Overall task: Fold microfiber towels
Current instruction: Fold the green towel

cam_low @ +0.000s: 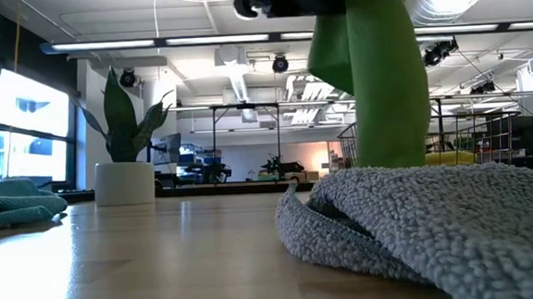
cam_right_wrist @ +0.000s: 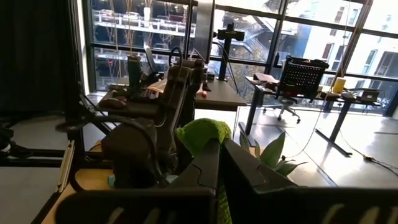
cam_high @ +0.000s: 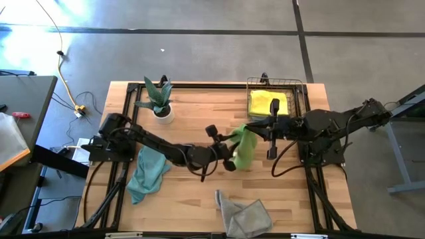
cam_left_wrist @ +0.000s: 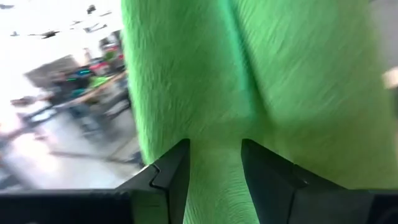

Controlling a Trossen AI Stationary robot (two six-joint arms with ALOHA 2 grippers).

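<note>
A lime green towel (cam_high: 243, 147) hangs over the middle of the table between my two grippers, and shows as a tall green strip in the low view (cam_low: 378, 78). My right gripper (cam_high: 246, 129) is shut on its upper part. My left gripper (cam_high: 229, 157) is part open around it lower down. The grey towel (cam_low: 438, 222) in front hides its lower end. A teal towel (cam_high: 147, 170) lies crumpled on the table's left. The grey towel (cam_high: 243, 214) lies crumpled at the near edge. A yellow towel (cam_high: 267, 101) lies in the wire basket (cam_high: 302, 99). My left gripper has the green towel's hanging cloth (cam_left_wrist: 214, 152) between its two fingers (cam_left_wrist: 171, 177), reaching level from the table's left. The cloth fills the gap and spreads out beyond the fingers; one layer or several, I cannot tell. My right gripper pinches the towel's top (cam_right_wrist: 204, 134) between its shut fingers (cam_right_wrist: 239, 177), level from the table's right. A bunch of cloth stands up past the fingertips, and the rest hangs below.
A potted plant (cam_high: 159, 101) in a white pot stands at the far left of the table. The copper wire basket sits at the far right corner. Bare wood lies between the teal and grey towels.
</note>
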